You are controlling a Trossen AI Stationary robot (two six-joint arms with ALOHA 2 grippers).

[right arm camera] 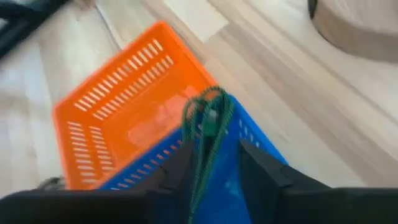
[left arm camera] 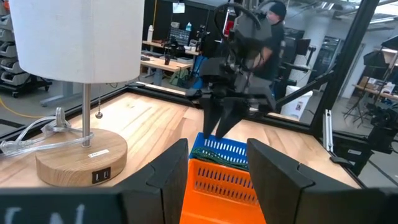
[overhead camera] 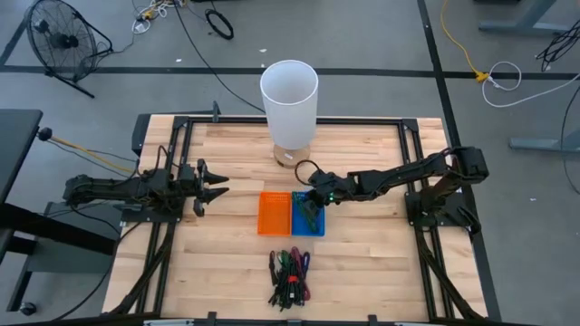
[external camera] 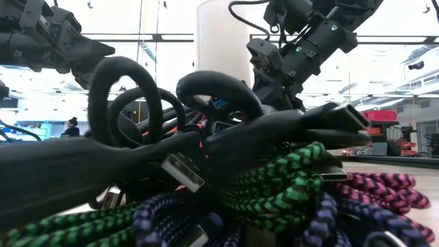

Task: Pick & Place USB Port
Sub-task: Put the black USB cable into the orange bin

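The table (overhead camera: pixel 362 263) is of light wood with a black frame around it. At its far edge stands a lamp (overhead camera: pixel 289 91) with a white shade and a round wooden base (left arm camera: pixel 81 163).

The left arm waits over the left side of the table. The left gripper (overhead camera: pixel 210 186) points toward the middle, and its two fingers (left arm camera: pixel 168 180) are spread apart with nothing between them.

The right arm reaches from the right side to the middle of the table. The right gripper (overhead camera: pixel 312 201) is above the blue bin (overhead camera: pixel 308 214). Its fingers (right arm camera: pixel 264 168) stand a little apart. A green cable (right arm camera: pixel 208 134) lies below them, and its loop is over the rim between the two bins. The fingers do not pinch the cable.

The blue bin and the orange bin (overhead camera: pixel 274 213) stand side by side in the middle of the table, touching each other. The orange one is on the left. Some green cable lies in the blue bin.

Near the front edge lies a pile of cables (overhead camera: pixel 289 276), black, green and purple, with USB plugs (external camera: pixel 182 170) at the ends. It is apart from the bins.
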